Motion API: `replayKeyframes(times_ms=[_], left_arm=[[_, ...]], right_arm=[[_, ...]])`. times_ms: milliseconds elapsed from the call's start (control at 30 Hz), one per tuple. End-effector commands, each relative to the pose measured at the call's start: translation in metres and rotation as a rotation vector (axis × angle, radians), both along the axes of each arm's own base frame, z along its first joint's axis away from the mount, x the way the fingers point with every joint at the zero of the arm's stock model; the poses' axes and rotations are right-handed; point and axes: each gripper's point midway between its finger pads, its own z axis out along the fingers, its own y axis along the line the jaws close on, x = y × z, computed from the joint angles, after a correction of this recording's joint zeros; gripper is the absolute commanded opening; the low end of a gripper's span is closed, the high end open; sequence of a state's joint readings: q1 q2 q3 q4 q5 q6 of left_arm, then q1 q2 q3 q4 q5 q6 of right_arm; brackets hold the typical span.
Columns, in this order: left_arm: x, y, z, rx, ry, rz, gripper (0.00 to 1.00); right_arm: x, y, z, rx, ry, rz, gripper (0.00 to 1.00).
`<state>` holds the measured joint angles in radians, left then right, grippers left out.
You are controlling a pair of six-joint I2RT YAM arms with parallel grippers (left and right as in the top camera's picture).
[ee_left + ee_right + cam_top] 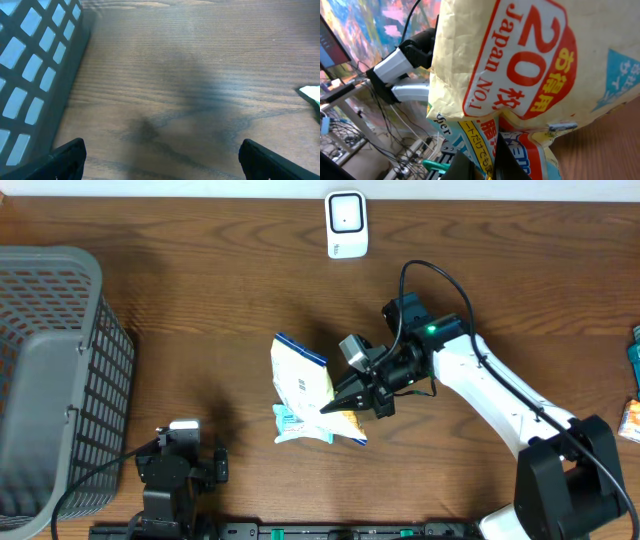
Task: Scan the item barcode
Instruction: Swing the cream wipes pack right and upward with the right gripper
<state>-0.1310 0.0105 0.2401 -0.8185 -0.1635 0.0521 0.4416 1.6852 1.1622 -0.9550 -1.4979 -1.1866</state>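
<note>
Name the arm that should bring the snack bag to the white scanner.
Right. The right gripper is shut on the crinkled white-and-blue snack bag, nearer the white boxy scanner; the left gripper hangs open and empty beside the grey mesh basket.

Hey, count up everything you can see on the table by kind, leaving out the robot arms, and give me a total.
Baskets: 1, the grey basket
Scanners: 1, the white scanner
Packaged goods: 4, the snack bag, the teal packet, and the teal and orange packets at the right edge
Total: 6
</note>
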Motion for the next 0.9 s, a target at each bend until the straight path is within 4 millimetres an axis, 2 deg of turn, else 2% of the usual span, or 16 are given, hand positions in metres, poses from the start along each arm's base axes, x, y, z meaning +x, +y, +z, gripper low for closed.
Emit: replayKeyframes(times_ms=[0,167,333,467,667,867], left_arm=[[-0.002,0.002,-0.004,0.010,0.015,0.004,0.98],[-0.002,0.002,-0.005,0.010,0.015,0.004,0.98],[-0.002,0.002,-0.004,0.010,0.015,0.004,0.98],[-0.002,0.002,-0.005,0.010,0.015,0.004,0.98],[-0.002,0.002,-0.004,0.010,0.015,0.004,0.98],[-0.002,0.002,-0.004,0.010,0.015,0.004,0.98]], right_arm=[[0.009,-0.007,0.022,0.095,-0.055,-0.027,0.01],[0.019,-0.017,0.022,0.087,-0.042,-0.069,0.01],[0.019,-0.029,0.021,0.087,-0.046,-0.106,0.01],[0.011,-0.039,0.017,0.060,-0.065,-0.124,0.01],[-0.018,-0.060,0.014,0.003,-0.149,-0.073,0.01],[-0.020,-0.063,0.012,0.007,-0.117,-0.094,0.01]])
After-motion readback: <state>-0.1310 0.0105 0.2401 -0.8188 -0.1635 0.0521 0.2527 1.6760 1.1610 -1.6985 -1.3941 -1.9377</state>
